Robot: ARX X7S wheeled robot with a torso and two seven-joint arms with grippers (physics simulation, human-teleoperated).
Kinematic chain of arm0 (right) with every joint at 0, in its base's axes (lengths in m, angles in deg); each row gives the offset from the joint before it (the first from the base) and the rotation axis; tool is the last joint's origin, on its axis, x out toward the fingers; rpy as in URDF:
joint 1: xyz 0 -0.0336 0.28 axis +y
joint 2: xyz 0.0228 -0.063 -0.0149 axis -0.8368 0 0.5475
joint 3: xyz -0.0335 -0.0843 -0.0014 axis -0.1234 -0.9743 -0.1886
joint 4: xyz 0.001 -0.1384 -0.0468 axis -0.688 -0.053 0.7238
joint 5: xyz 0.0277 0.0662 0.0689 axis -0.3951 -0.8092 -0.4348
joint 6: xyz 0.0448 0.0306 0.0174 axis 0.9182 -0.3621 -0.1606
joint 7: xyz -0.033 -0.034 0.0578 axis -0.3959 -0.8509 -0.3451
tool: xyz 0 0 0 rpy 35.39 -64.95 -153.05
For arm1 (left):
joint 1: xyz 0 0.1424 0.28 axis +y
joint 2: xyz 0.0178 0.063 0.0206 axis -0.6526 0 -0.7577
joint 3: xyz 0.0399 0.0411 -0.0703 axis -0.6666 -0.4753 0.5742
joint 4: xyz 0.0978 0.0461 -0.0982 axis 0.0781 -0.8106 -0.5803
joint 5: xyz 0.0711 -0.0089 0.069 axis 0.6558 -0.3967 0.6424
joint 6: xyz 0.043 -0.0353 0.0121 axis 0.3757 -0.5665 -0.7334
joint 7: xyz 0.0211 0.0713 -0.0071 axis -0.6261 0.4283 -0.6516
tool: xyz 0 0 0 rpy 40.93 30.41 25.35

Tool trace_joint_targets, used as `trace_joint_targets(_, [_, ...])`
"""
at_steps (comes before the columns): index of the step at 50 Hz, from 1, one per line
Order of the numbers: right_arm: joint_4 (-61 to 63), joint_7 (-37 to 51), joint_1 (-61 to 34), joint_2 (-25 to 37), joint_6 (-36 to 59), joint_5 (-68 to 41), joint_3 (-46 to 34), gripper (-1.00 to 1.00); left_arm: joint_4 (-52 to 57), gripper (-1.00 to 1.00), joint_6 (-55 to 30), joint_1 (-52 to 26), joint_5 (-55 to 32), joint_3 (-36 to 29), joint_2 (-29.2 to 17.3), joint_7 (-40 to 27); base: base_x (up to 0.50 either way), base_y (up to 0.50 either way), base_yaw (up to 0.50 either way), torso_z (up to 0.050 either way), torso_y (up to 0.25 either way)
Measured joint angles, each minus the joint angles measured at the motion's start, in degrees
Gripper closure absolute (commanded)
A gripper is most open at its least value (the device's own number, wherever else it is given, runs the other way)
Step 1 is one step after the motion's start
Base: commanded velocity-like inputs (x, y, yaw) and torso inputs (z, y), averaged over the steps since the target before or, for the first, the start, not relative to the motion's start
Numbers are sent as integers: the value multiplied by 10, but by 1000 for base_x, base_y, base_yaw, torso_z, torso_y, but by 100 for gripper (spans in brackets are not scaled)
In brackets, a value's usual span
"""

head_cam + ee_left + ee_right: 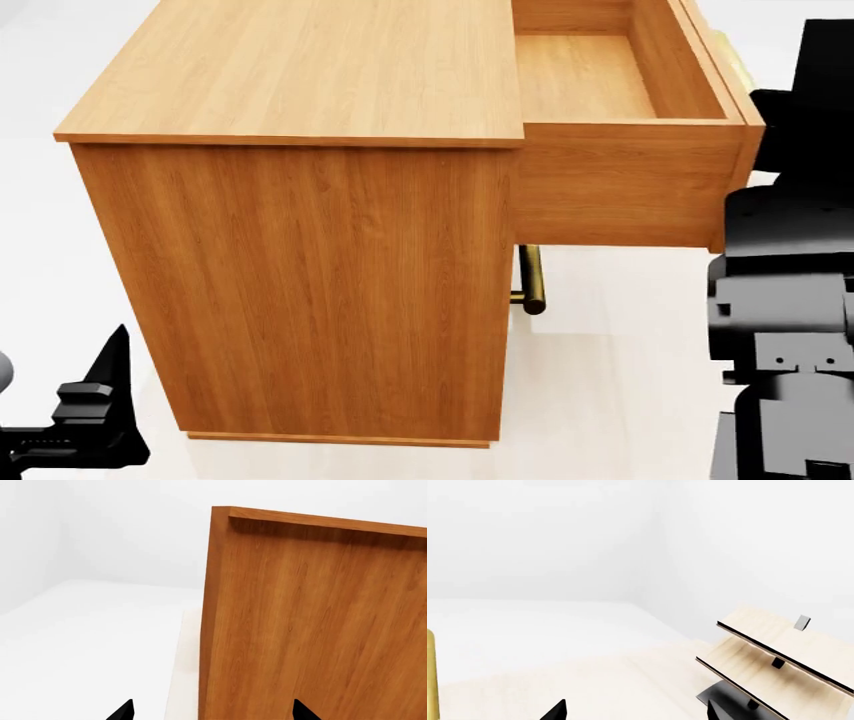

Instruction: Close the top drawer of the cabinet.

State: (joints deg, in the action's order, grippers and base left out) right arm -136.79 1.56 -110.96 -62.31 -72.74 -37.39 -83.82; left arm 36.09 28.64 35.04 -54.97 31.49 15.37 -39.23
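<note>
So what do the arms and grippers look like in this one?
Both are matt black and blocky, with no cables or markings that can be made out. The right arm shows stacked angular housings with square recesses. The left arm shows only a dark wedge-shaped piece. In the wrist views, the left gripper and right gripper show only pointed black fingertips.

Matt orange-brown wood-grain cabinet (307, 270) and top drawer (627, 185); glossy brass handle (533, 280).

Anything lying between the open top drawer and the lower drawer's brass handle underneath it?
Nothing. In the head view, only open air separates the top drawer from the brass handle below; nothing hangs or sits there.
</note>
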Motion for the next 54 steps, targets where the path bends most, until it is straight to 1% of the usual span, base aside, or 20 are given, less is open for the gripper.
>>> trace_joint_targets(10, [-31, -15, -9, -49, -32, -9, -26, -100, -4, -100, 6, 2, -5, 6, -3, 1, 0, 0, 0, 0, 0])
trace_joint_targets(19, [-35, -23, 1, -93, -60, -16, -41, -100, -7, -100, 12, 5, -8, 10, -5, 0, 0, 0, 0, 0, 0])
trace_joint_targets(22, [-33, -22, 5, -106, -70, -28, -58, -100, -10, -100, 15, 6, -7, 10, -6, 0, 0, 0, 0, 0, 0])
trace_joint_targets(27, [-19, -13, 14, -120, -79, -98, -137, -100, -11, -100, 18, 8, -8, 11, -9, 0, 0, 0, 0, 0, 0])
trace_joint_targets(32, [-10, 6, 17, -112, -85, -161, -211, -100, -14, -100, 24, 11, -9, 13, -10, 1, 0, 0, 0, 0, 0])
trace_joint_targets(42, [-3, 42, 16, -93, -111, -320, -373, -100, -20, -100, 37, 17, -6, 15, -14, 2, 0, 0, 0, 0, 0])
trace_joint_targets(50, [-17, 51, 10, -89, -140, -411, -460, -100, -23, -100, 42, 19, -5, 13, -16, 1, -2, 2, 4, 0, 0])
trace_joint_targets(54, [12, 64, 15, -75, -138, -453, -495, -100, -25, -100, 47, 20, -2, 9, -16, 0, 0, 0, 0, 0, 0])
